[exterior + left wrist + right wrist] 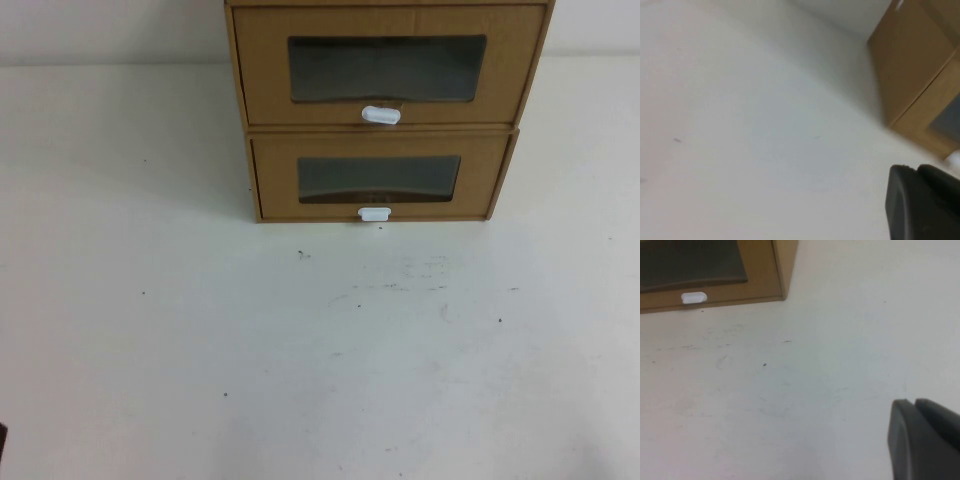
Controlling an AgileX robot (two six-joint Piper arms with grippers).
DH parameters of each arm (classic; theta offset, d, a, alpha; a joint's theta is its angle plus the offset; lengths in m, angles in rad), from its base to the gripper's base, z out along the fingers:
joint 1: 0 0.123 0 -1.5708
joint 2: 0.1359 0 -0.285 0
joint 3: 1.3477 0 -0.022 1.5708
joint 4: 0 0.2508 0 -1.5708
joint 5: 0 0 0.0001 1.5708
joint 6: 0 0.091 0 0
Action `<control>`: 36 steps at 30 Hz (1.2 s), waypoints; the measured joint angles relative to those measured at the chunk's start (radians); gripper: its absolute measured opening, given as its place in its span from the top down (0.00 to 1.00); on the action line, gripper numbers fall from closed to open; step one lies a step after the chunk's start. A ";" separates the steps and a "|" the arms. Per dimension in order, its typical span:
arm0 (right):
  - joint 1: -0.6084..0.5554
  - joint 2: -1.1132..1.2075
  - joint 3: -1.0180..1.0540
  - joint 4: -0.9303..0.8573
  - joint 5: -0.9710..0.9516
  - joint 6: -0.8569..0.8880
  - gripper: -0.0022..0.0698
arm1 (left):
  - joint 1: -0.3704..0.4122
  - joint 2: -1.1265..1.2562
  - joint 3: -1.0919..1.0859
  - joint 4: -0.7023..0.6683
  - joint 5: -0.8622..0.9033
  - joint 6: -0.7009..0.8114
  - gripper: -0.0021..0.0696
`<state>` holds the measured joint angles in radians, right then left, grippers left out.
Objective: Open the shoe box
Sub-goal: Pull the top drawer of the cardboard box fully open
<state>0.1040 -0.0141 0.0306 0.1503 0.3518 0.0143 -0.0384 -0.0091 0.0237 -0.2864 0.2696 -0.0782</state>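
Starting on the left, the left claw is close above the surface, and I cannot tell if it is open or shut. The boxes lie ahead of it and off to its right, so it looks at their side wall.

In the middle, at the far side, two brown shoe boxes sit one on top of the other. The top box has a top tab. The bottom box rests on the surface and has a dark window and a bottom tab low on its front. Each tab is long from left to right, along the front.

On the right, the right claw is shut tight, and I see nothing in it. The bottom tab lies ahead of it and a bit to its left. I think this arm has the straighter way to the tabs.

The surface is white, with a few dark specks. The wide bare part in front of the boxes looks like room enough for a front to slide out.
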 joint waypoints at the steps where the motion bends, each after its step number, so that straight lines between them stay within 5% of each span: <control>1: 0.000 0.000 0.000 0.019 0.002 0.000 1.00 | 0.000 0.000 0.000 -0.104 -0.037 -0.046 0.98; 7: 0.000 0.000 0.000 0.209 0.003 0.000 1.00 | 0.000 0.000 0.000 -0.376 -0.248 -0.132 0.98; 17: 0.000 0.000 0.000 0.357 -0.014 0.000 1.00 | 0.000 0.000 0.000 -0.408 -0.270 -0.141 0.98; 21: 0.000 0.000 0.000 0.442 -0.019 0.000 1.00 | -0.004 0.002 -0.051 -0.339 -0.103 -0.060 0.98; 29: 0.000 0.000 0.000 0.790 -0.064 0.000 1.00 | -0.060 0.378 -0.664 -0.170 0.450 0.393 0.98; 36: 0.000 0.000 0.000 0.870 -0.142 -0.014 1.00 | -0.134 0.800 -1.274 -0.165 0.570 0.544 0.98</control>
<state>0.1040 -0.0141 0.0306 1.0201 0.2102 0.0000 -0.1723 0.7905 -1.2501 -0.4517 0.8394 0.4659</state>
